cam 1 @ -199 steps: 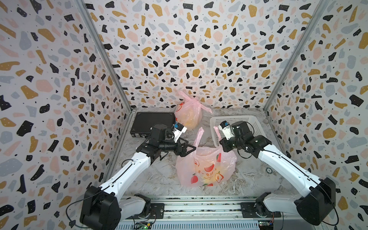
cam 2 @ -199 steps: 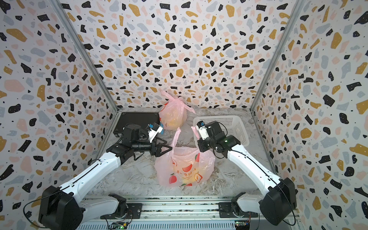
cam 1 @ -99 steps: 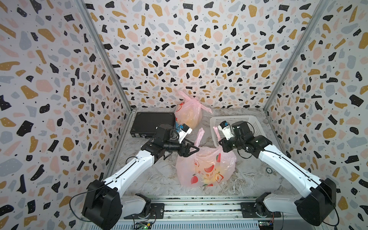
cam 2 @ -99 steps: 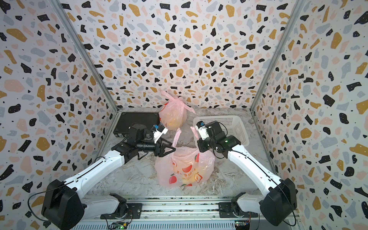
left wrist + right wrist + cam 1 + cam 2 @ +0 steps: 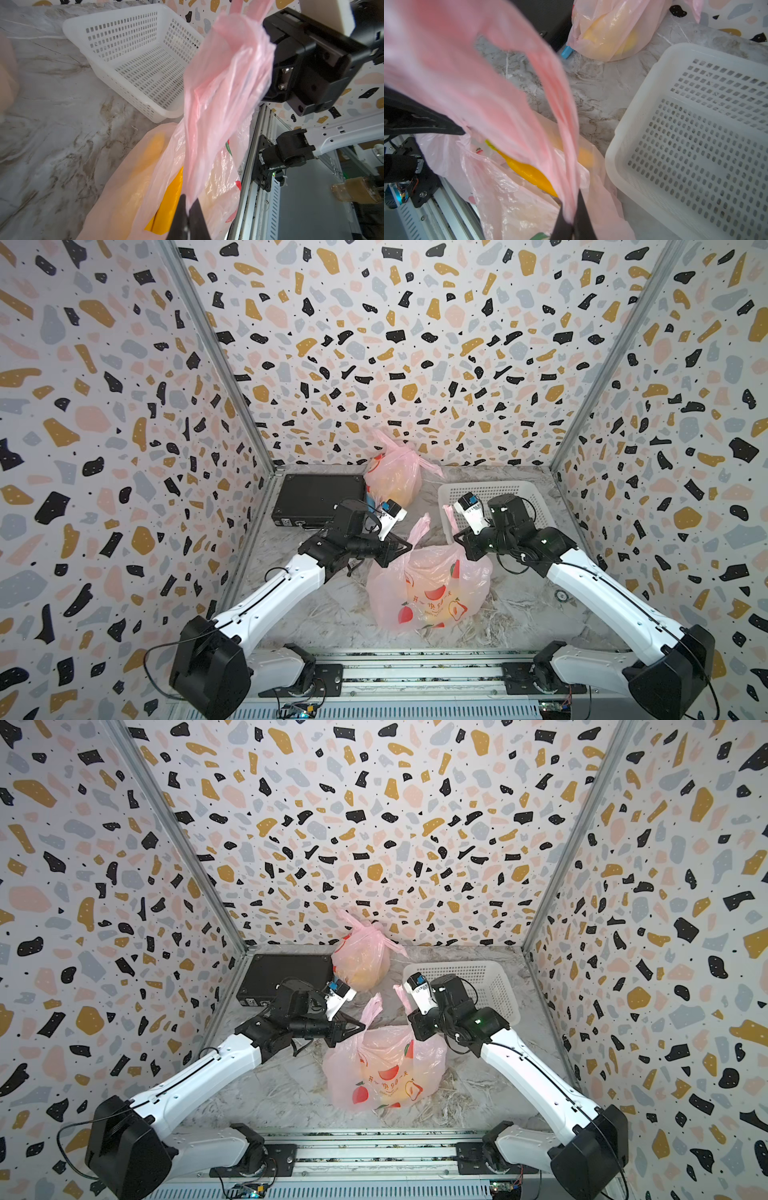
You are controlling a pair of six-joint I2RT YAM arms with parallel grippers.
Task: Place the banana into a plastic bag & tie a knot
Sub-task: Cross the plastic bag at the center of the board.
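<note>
Two grippers: both are pressed together, each pinching one handle of the same plastic bag.
Left gripper: its dark fingers are closed on the twisted pink strip of the left handle. In both top views it reaches in level from the left, tip at the bag's upper left corner.
Right gripper: its jaws are closed on the right handle, which runs up from the bag into the fingers. In a top view it sits at the bag's upper right corner, and a short pink end of the handle pokes up beside it.
Plastic bag: pink and translucent with printed fruit, it rests on the marble table between the two arms, its mouth drawn up by the handles.
Banana: it lies inside the bag on the table, showing yellow through the film in both wrist views.
Basket: white and perforated, it stands behind the right gripper, just beside the bag.
Tied bag: a second pink bag with something yellow inside, knotted at the top, stands against the back wall.
Black case: it lies flat in the back left corner, beside the tied bag.
</note>
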